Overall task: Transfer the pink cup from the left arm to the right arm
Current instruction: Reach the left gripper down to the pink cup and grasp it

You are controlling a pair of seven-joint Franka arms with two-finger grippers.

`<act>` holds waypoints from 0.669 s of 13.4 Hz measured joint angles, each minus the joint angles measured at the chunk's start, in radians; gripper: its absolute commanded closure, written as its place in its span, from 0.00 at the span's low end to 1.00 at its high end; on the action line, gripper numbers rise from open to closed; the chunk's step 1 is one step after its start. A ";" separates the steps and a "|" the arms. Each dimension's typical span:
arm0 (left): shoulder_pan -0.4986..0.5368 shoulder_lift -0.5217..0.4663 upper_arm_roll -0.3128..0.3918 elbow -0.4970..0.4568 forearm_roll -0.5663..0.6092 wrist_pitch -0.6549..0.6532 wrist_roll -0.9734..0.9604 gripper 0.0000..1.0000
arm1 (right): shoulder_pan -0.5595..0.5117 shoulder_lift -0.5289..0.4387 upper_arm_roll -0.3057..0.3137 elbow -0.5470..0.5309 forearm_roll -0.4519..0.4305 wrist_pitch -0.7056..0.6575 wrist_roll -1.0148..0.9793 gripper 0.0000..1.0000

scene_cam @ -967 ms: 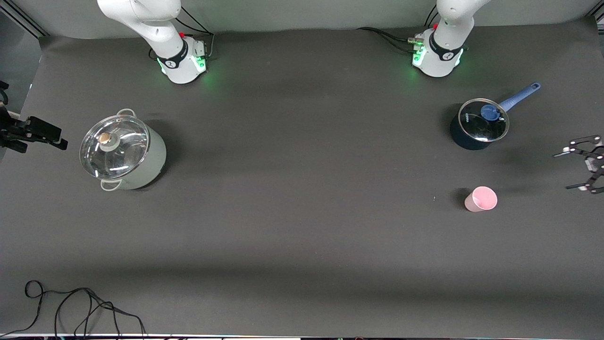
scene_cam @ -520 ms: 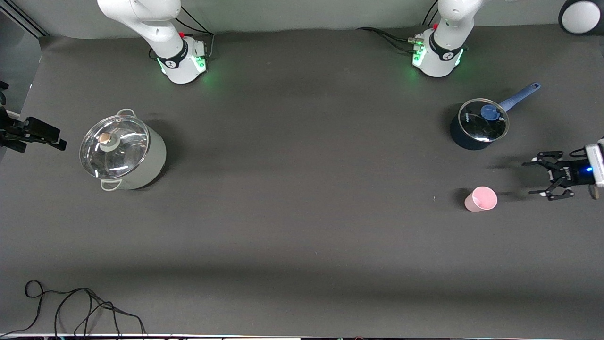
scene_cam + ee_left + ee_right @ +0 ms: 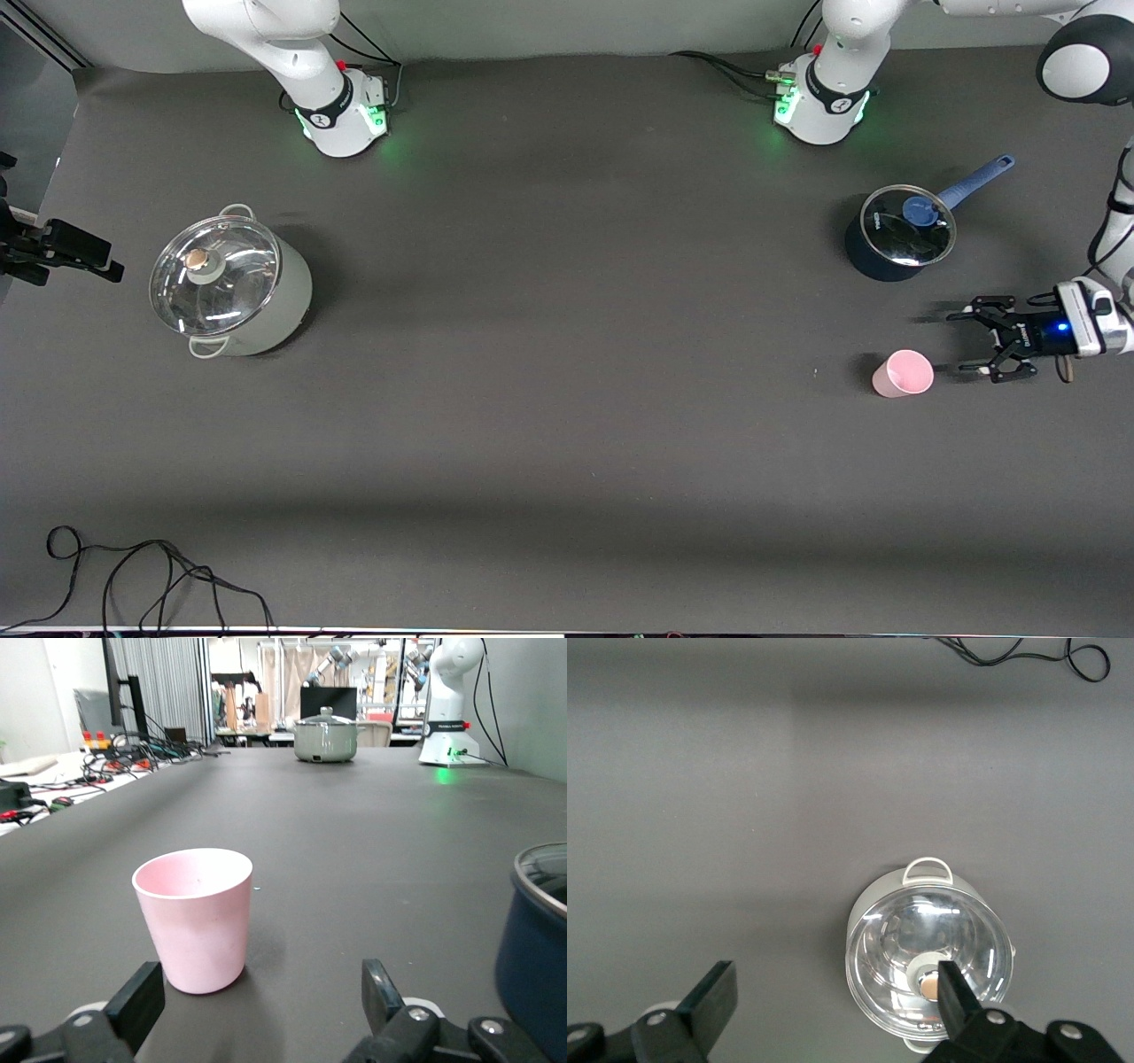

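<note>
Pale-pink plastic, small and tapered with no handle, the pink cup [image 3: 903, 373] stands upright on the dark grey table mat [image 3: 567, 425] at the left arm's end, mouth up, just ahead of the left gripper [image 3: 967, 340]. That gripper's black fingers [image 3: 137, 1001] are spread wide and hold nothing; in the left wrist view the cup sits out past the fingertips, closer to one finger than the other and not touching either (it is off the centre line of the gap). You are in the approach step, with the first grasp not yet made.

For the next move, you likely need to shift the gripper sideways until the cup is centred in the gap, push forward until both pads flank its wall, then close. Watch the dark blue lidded saucepan [image 3: 897, 235] beside the gripper.

Your right gripper [image 3: 62, 252] waits at the right arm's end, fingers [image 3: 713, 997] spread and empty, high over the table beside the pale green glass-lidded stockpot [image 3: 232, 282].
</note>
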 measured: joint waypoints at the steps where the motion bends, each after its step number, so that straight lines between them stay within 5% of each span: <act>1: -0.001 0.016 -0.005 0.000 -0.015 0.000 0.014 0.01 | 0.000 0.000 -0.001 0.002 0.000 0.000 0.000 0.00; 9: -0.015 0.084 -0.053 0.008 -0.109 0.055 0.040 0.00 | 0.002 0.003 -0.016 0.010 0.002 -0.011 0.000 0.00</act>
